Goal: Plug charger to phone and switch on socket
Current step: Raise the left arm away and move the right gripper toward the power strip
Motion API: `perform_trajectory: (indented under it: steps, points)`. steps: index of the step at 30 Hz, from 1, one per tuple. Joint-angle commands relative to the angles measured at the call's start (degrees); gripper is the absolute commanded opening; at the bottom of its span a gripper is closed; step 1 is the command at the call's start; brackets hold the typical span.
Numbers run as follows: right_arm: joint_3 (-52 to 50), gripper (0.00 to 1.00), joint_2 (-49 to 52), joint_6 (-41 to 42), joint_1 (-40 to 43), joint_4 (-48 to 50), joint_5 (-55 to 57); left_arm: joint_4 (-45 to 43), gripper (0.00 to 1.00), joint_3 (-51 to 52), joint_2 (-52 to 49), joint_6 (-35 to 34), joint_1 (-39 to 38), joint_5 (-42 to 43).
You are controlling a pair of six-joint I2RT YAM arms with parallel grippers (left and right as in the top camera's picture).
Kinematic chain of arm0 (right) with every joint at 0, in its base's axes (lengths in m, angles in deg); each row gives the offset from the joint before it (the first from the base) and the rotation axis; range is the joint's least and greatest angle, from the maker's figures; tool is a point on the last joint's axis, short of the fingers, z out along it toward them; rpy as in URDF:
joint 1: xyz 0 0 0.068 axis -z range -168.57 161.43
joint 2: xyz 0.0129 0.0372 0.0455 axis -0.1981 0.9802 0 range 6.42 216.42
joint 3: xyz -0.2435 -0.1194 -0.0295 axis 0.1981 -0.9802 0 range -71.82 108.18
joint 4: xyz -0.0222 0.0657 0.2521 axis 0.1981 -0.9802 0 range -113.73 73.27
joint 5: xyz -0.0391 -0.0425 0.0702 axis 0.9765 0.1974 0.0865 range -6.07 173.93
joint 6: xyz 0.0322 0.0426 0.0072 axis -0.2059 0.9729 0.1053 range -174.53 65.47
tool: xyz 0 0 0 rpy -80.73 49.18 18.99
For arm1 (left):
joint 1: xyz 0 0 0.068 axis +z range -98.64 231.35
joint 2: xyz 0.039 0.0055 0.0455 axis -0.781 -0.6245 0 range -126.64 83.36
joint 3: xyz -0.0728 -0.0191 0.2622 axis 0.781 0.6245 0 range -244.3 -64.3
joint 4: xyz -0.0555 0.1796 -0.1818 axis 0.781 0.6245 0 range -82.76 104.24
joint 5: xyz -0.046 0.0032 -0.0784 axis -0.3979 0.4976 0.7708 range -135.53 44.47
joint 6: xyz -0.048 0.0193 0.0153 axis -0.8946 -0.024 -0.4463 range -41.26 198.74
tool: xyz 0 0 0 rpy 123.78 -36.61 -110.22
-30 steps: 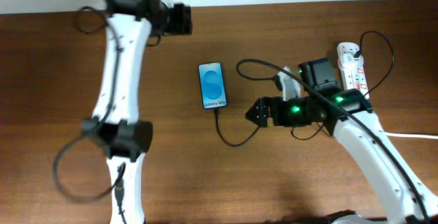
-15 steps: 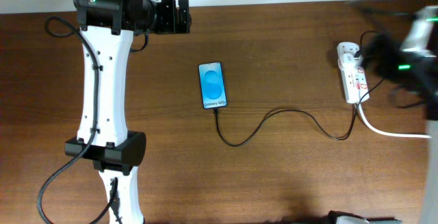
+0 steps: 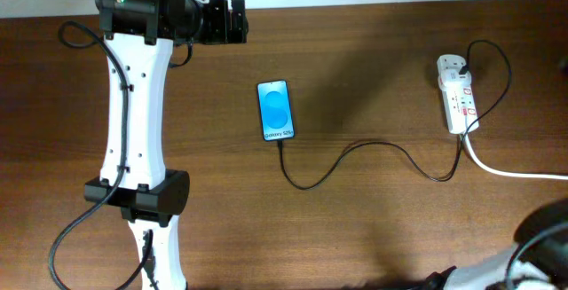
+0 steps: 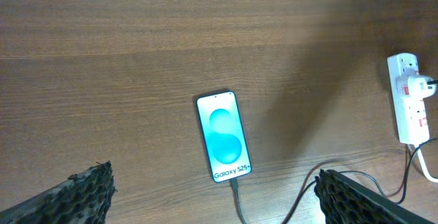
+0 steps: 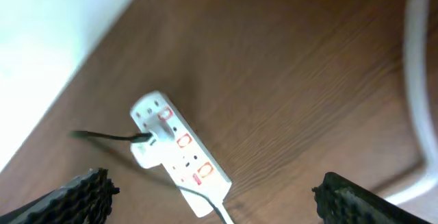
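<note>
Phone [image 3: 274, 110] lies on the surface [image 3: 373, 228], the charger [image 3: 382, 144] running from its bottom edge to the socket [image 3: 457, 95]. Right end effector [image 5: 219, 203] has backed off the socket, wide and empty. Left end effector [image 4: 219, 207] is wide too, so the task looks about done, though the switch is unreadable.

The phone [image 3: 275, 110] lies flat and face up on the worktop [image 3: 373, 237], its blue screen lit. The charger [image 3: 377, 142], a thin black cable, is plugged into its lower end and snakes away to the white socket [image 3: 457, 95], well off to the side
</note>
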Motion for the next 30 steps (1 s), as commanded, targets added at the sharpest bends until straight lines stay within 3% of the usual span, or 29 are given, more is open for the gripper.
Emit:
perform_trajectory:
  steps: [1, 18, 30]
  points:
    - [0.15, 0.98, 6.69, -1.42, 0.15, 1.81, -4.85, -0.04, 0.99, 0.07, -0.79, 0.55, 0.04, -0.42]
    - [-0.24, 0.98, 20.96, -2.1, -6.82, 5.73, -0.04, -0.04, 0.99, 0.07, -0.79, 0.55, 0.04, -0.42]
    - [-2.21, 0.98, 24.24, -2.08, -9.64, 5.57, 1.25, -0.04, 0.99, 0.07, -0.79, 0.55, 0.04, -0.42]
